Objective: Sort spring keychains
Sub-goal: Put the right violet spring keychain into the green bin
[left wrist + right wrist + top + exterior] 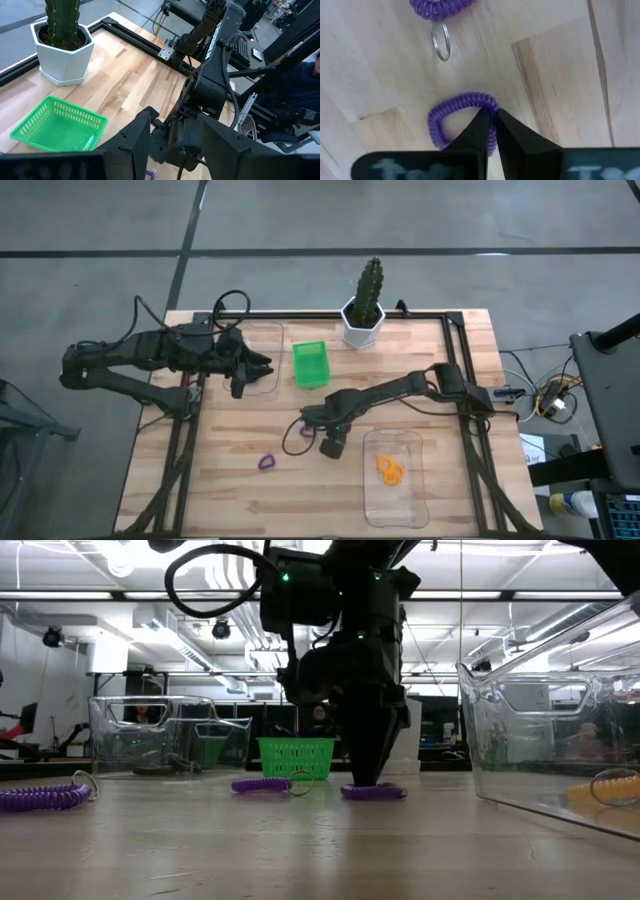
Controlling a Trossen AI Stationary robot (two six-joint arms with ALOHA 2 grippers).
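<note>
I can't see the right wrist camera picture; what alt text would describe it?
The right gripper, fingers nearly closed, pinches the coil of a purple spring keychain lying on the wooden table. A second purple keychain with a metal ring lies just beyond.

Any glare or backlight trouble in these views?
Low view: ceiling lights backlight the right gripper, a near silhouette over the purple keychain; the clear tray wall shows reflections. Right wrist view: even light, no glare. High view: left gripper evenly lit.
</note>
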